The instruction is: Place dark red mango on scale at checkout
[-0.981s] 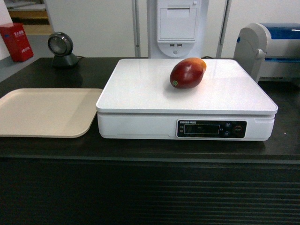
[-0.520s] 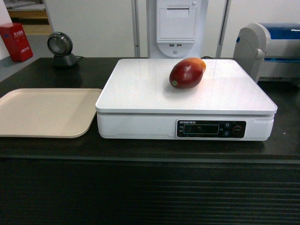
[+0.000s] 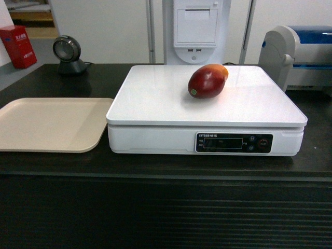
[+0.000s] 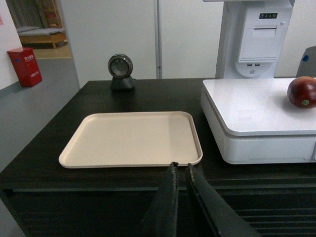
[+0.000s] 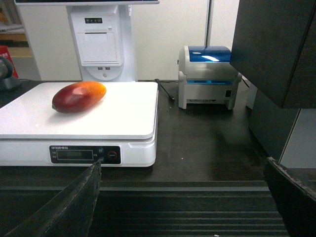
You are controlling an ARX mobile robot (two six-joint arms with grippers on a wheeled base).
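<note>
The mango (image 3: 207, 81) has a smooth, glossy skin; the scale (image 3: 206, 98) platform is smooth, glossy white, apparently plastic, reflecting light. The tray (image 4: 129, 138) is matt beige, plastic by its look, with a smooth face. The checkout (image 3: 166, 207) top is dark and smooth with a dull sheen, its front panel ribbed and matt, and the printer (image 5: 209, 76) casing is grey plastic with a glossy blue lid.
</note>
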